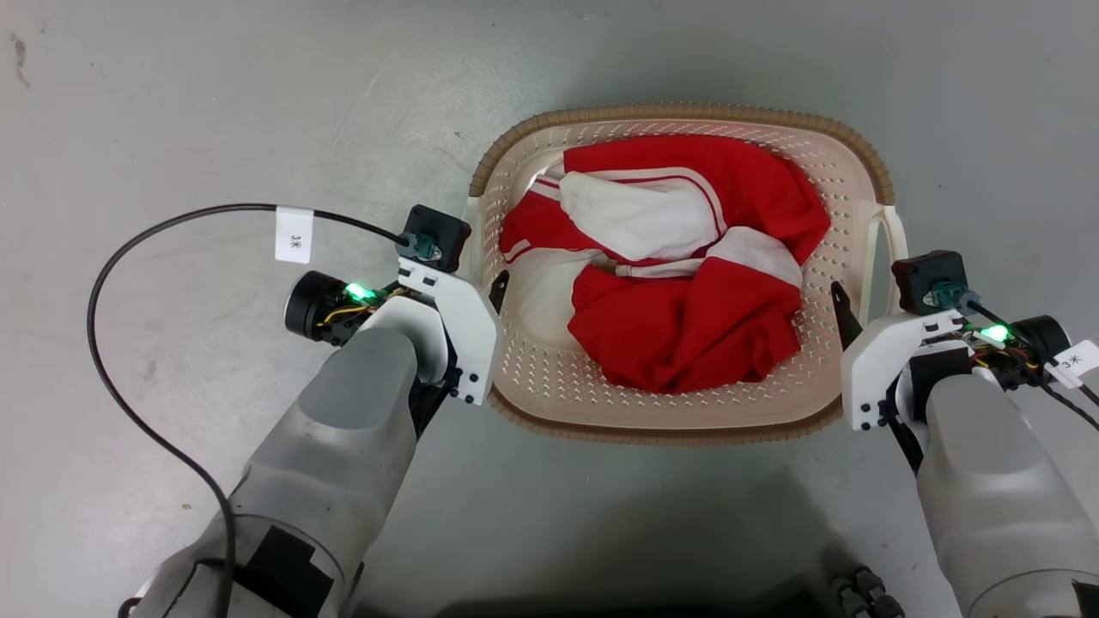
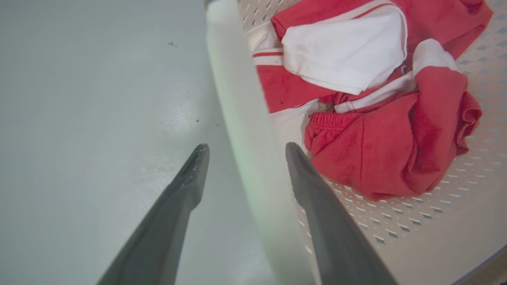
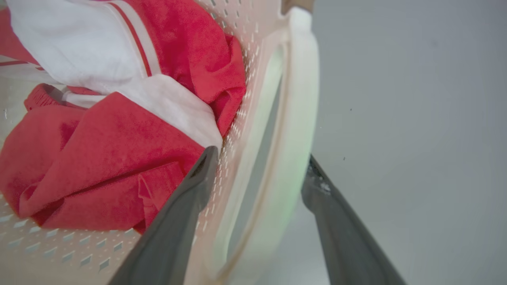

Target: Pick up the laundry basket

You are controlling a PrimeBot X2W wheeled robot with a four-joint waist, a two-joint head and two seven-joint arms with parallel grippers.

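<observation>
Laundry basket (image 1: 687, 113) sits just right of centre in the head view, on the grey floor (image 1: 172, 103). It has cream perforated walls under a brown woven-look rim, and it's loaded with a crumpled heap of red-and-white clothes (image 1: 687, 283). Left gripper (image 2: 246, 147) is at the basket's left edge, fingers spread. In its wrist view they straddle the white left handle (image 2: 233, 87): one dark finger is out over the floor, a sliver of floor showing between it and the handle, and the other is inside, just beside the red fabric. Right gripper (image 3: 261, 157) mirrors it at the right edge, spread wide too. One finger is inside against the perforated wall, the other outside the white right handle (image 3: 303, 79); whether that outer finger touches the handle, I can't tell. Green lights (image 1: 361, 292) glow on both wrists. A black cable (image 1: 90, 326) carrying a white tag (image 1: 292, 234) loops across the floor at the left of the frame.
</observation>
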